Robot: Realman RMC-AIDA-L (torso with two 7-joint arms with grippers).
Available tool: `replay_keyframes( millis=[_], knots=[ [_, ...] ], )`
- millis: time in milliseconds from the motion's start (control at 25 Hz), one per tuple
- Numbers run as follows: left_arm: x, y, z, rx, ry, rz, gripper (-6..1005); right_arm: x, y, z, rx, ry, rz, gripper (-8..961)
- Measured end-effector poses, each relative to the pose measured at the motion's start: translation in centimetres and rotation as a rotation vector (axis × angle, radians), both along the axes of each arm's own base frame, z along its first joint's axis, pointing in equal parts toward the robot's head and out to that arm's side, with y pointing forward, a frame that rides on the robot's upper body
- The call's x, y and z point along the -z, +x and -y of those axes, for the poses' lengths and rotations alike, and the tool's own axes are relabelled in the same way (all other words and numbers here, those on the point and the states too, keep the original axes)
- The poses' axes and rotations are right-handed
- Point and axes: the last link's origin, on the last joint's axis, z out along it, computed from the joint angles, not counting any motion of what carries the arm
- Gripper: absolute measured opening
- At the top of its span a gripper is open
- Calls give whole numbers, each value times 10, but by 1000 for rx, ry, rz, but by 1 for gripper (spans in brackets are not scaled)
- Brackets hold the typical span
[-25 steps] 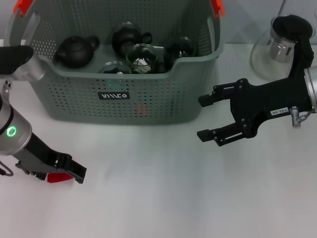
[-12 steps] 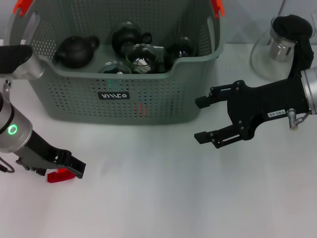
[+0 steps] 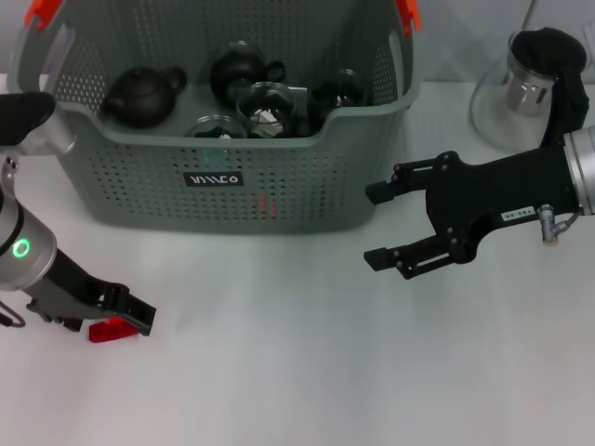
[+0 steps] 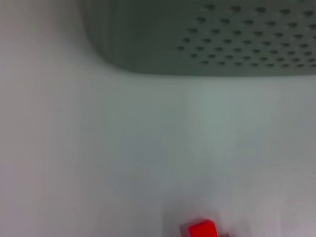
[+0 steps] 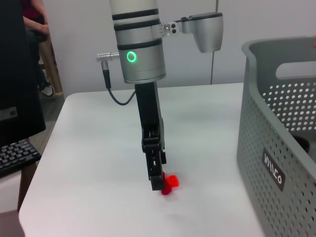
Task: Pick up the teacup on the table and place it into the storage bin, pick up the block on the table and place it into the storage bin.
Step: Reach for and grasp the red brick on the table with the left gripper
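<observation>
Head view shows my left gripper (image 3: 125, 318) low over the red block (image 3: 107, 330) to grasp it, finger state unclear, while my right gripper (image 3: 376, 223) hangs wide open and empty beside the storage bin (image 3: 307, 186).

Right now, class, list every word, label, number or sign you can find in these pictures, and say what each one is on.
Black label on the front wall of the storage bin: white letters, stylised, not clearly readable.
The same label in the right wrist view: also not clearly readable.
White sticker on the right end effector: printed characters, too small to read.
No other text is visible.
</observation>
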Motion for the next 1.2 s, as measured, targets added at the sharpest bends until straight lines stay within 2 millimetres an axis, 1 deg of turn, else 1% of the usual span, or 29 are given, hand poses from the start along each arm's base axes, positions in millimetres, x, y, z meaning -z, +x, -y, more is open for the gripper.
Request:
replay_keyframes(
  millis=[520, 760, 1200],
  knots=[
    [3, -6, -1, -8, 0, -3, 867, 4, 3, 4, -6, -19, 7, 866],
    [3, -7, 0, -10, 1, -3, 861, 14, 6, 11, -21, -65, 32, 867],
    [5, -7, -1, -4, 1, -5, 850, 15, 5, 10, -21, -60, 31, 867]
  ],
)
